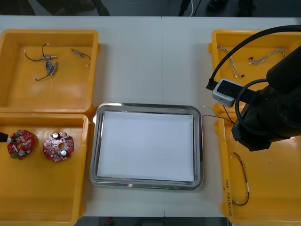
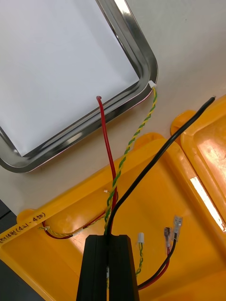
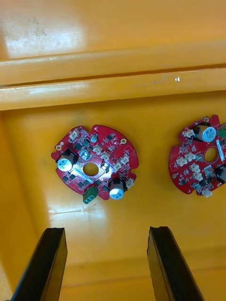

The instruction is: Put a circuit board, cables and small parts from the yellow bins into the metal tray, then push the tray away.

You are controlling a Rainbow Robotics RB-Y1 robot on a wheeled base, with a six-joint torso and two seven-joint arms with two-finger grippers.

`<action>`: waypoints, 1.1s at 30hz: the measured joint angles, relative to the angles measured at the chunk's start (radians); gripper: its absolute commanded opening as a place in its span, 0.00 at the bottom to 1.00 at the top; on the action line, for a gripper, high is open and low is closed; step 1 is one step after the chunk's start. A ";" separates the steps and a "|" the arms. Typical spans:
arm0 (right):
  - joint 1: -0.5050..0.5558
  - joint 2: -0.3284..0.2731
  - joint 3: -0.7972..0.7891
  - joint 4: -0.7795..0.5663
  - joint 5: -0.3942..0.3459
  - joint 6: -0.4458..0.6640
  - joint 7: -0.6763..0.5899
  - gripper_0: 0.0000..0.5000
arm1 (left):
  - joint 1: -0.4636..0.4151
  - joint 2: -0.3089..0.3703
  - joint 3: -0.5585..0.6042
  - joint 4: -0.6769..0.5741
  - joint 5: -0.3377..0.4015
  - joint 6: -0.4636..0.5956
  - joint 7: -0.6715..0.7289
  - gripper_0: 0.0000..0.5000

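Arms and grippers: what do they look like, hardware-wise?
Right arm: bulky, glossy black housing with a small grey box mounted on it and black cords looping off it. Right gripper and left gripper: plain black, with flat rectangular fingers and no visible markings.

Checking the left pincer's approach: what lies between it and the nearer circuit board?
Bare bin floor, in the left wrist view; the open left pincer hovers short of the circuit board. The right pincer grips cables above the right near bin.
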 measured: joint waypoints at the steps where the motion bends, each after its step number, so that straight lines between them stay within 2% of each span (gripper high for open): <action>1: 0.000 0.000 0.000 0.000 0.000 0.000 0.000 0.00 | 0.000 0.000 0.000 0.000 0.000 0.000 0.010 1.00; 6: 0.000 0.000 0.000 0.000 0.000 0.000 0.000 0.00 | 0.000 0.000 -0.001 0.000 -0.001 -0.006 0.035 1.00; 19: 0.000 0.000 0.000 0.000 0.000 0.000 0.000 0.00 | 0.009 0.000 -0.082 0.000 -0.015 -0.128 0.035 1.00; 33: 0.000 0.000 0.000 0.000 0.000 0.000 0.000 0.00 | 0.128 0.011 -0.083 0.000 -0.008 -0.272 -0.016 1.00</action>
